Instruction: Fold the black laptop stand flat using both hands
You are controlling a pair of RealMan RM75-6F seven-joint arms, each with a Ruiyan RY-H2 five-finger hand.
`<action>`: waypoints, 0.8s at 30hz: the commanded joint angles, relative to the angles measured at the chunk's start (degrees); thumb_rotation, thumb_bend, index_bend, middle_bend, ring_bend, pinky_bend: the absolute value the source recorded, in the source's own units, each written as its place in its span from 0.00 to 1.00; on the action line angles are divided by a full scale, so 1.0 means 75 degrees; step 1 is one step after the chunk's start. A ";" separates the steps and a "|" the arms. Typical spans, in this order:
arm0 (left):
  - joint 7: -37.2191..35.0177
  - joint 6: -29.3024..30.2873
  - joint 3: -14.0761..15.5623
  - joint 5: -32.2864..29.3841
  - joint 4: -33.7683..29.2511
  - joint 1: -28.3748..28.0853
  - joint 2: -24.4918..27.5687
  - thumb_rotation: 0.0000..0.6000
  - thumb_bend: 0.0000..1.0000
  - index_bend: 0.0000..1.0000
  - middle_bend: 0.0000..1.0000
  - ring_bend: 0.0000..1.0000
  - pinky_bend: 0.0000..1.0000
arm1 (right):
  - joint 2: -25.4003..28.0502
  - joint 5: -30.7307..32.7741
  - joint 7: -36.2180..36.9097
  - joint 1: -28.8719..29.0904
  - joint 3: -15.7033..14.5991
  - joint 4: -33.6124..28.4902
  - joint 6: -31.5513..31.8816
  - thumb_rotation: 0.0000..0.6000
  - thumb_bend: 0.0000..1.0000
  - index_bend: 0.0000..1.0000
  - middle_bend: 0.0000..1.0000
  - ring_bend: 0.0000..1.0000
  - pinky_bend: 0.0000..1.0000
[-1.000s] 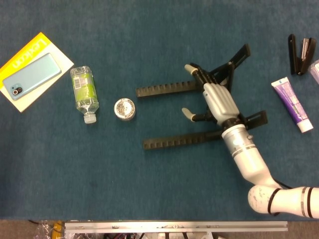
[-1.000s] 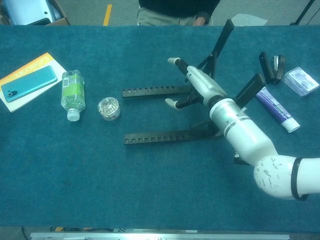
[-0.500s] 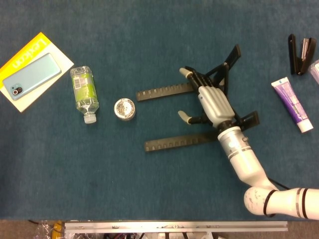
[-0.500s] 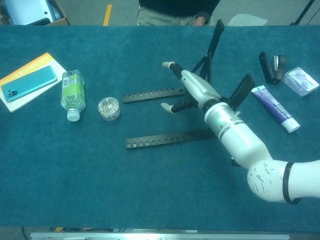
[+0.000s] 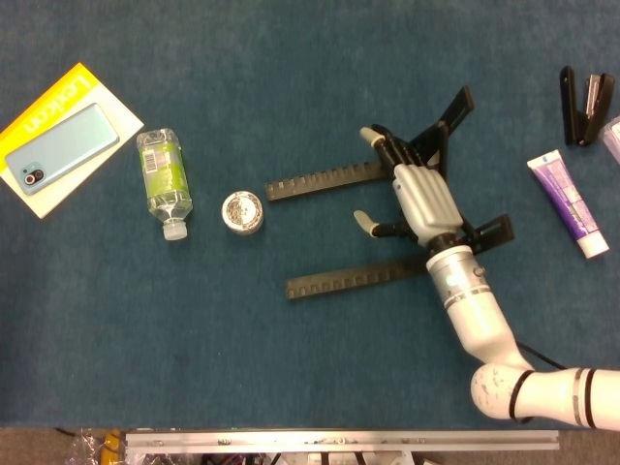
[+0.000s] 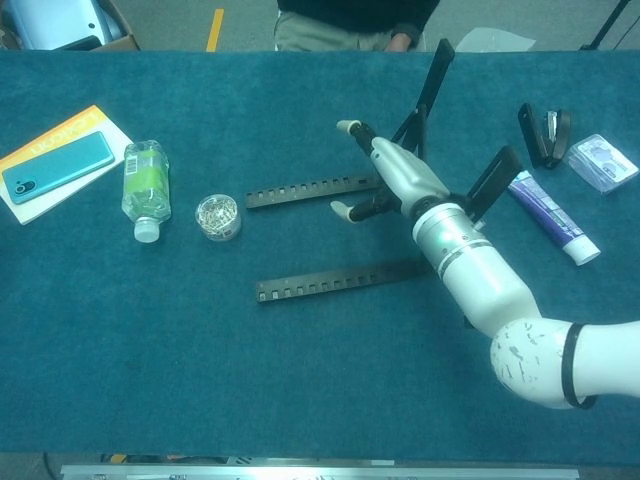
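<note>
The black laptop stand [image 5: 325, 179] lies unfolded mid-table, its two notched arms pointing left and its rear supports [image 6: 435, 75] raised up at the right. In the chest view the near notched arm [image 6: 330, 280] lies flat on the cloth. My right hand [image 5: 418, 199] sits between the arms over the stand's cross piece. Its fingers reach to the far arm's hinge and hook on it, while the thumb sticks out to the left. The chest view shows the same right hand [image 6: 398, 180]. No view shows my left hand.
A small water bottle [image 5: 165, 179] and a round tin of clips [image 5: 242, 210] lie left of the stand. A phone [image 5: 60, 145] rests on a yellow booklet at far left. A purple toothpaste tube [image 5: 569, 203] and a black stapler [image 5: 584, 105] lie at right.
The stand swung with my right hand, first a little left, then back right. Its rear supports now stand slightly steeper and the near arm has shifted right.
</note>
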 commanded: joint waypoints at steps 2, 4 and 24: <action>-0.0017 -0.0002 -0.0004 -0.0001 0.0016 -0.0001 -0.0011 1.00 0.40 0.00 0.00 0.00 0.00 | 0.0020 0.0045 -0.0178 -0.0045 -0.0009 -0.0156 0.0132 1.00 0.24 0.00 0.00 0.00 0.00; -0.0037 -0.0004 -0.0008 -0.0002 0.0022 -0.0004 -0.0017 1.00 0.40 0.00 0.00 0.00 0.00 | 0.0009 0.0063 -0.0238 -0.0063 0.0006 -0.0200 0.0207 1.00 0.24 0.00 0.00 0.00 0.00; -0.0053 0.0027 -0.0025 -0.0004 0.0054 0.0012 -0.0022 1.00 0.40 0.00 0.00 0.00 0.00 | -0.0002 0.0505 -0.0666 -0.0050 0.0236 -0.0407 0.0350 1.00 0.24 0.00 0.00 0.00 0.00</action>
